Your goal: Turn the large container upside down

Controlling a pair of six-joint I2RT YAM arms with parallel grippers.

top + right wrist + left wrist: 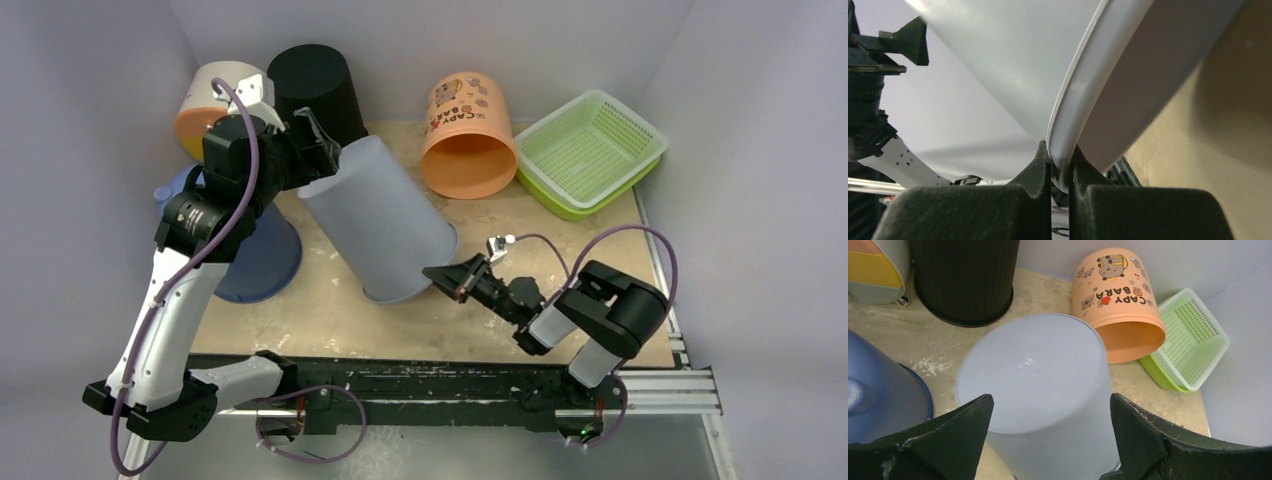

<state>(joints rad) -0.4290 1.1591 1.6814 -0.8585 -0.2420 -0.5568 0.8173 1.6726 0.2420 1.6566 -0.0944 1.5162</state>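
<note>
The large container [385,220] is a pale grey bin, tilted with its closed base up toward the back left and its open mouth low toward the front right. My right gripper [443,277] is shut on its rim [1073,100], one finger inside and one outside, as the right wrist view shows [1060,150]. My left gripper [318,135] stands open at the raised base. In the left wrist view the base [1033,375] fills the space between the spread fingers [1052,400]; whether they touch it I cannot tell.
A black bin [318,85] and a white-and-orange bin [205,105] stand at the back left. A blue bin [255,255] sits beside my left arm. An orange printed bin [468,135] lies on its side at the back, next to a green basket [592,150].
</note>
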